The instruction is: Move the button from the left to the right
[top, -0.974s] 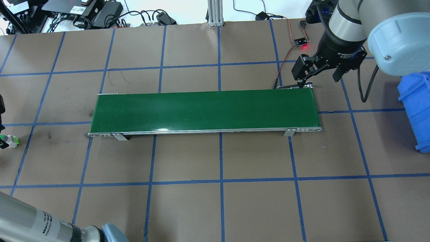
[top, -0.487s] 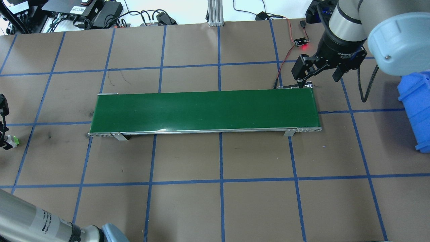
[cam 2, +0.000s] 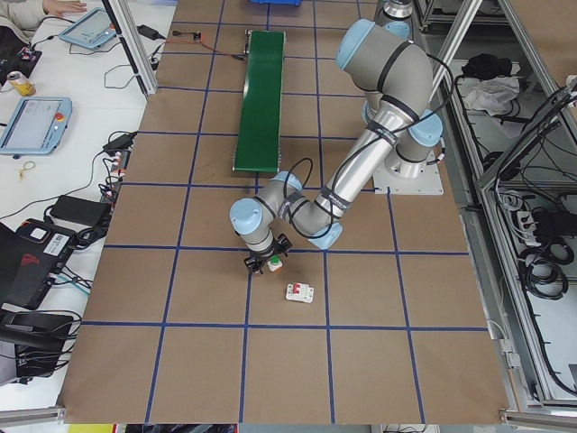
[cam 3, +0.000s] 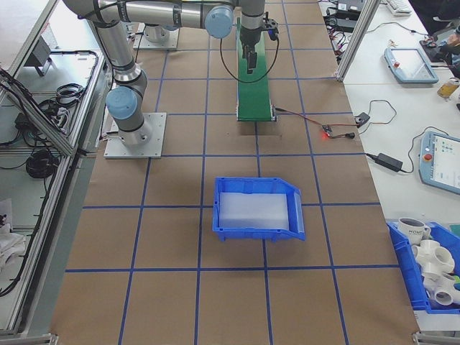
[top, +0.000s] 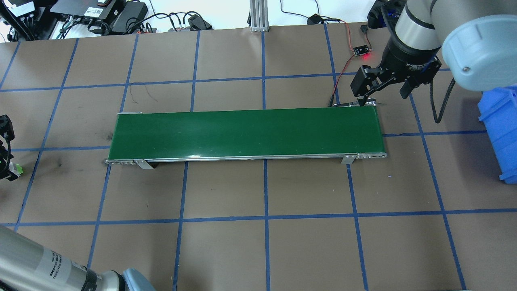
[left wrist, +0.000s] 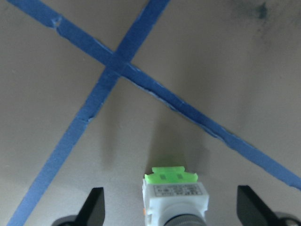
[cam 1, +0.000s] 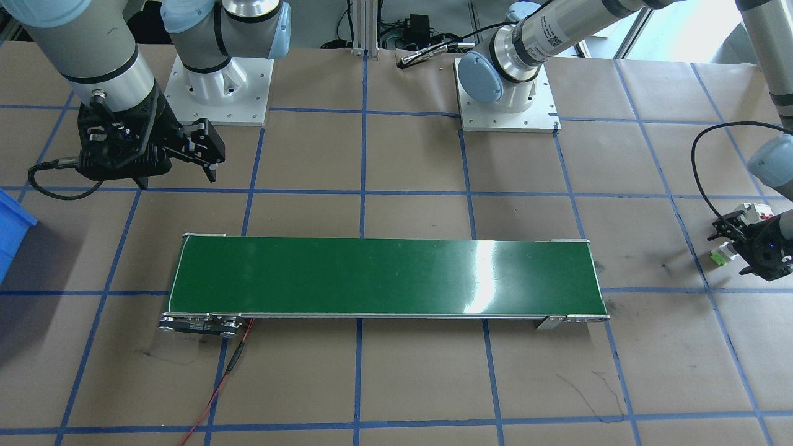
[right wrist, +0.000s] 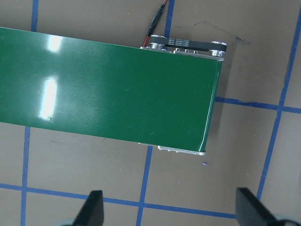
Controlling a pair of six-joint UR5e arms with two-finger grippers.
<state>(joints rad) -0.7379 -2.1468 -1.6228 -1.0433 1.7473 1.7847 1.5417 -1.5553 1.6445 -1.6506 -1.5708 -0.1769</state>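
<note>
Left gripper [left wrist: 170,207], black two-finger claw, was down low over the brown paper-covered table [top: 307,242] at the robot's left end. Fingers [left wrist: 94,205] were spread wide, nothing clamped. The button [left wrist: 174,190], a small switch with light-green tab, white blocky body and round cap end, sat between the two fingers, clear gaps on both sides, touching neither. It lay on the table just short of a crossing of blue tape lines [left wrist: 113,66]. In the front-facing view the same button [cam 1: 720,254] showed beside the claw [cam 1: 740,248], with a white rectangular breaker with red toggles [cam 1: 757,212] just behind. The side view showed that breaker [cam 2: 299,292] near the claw, apart from it.

Right gripper [right wrist: 170,209], black two-finger claw on the grey arm, hung above the end of the long green conveyor belt [top: 246,133], fingers wide apart, empty. Belt end and its black motor strip [right wrist: 190,43] lay ahead of it. Blue plastic bin [cam 3: 257,208] sat well off to its side.
</note>
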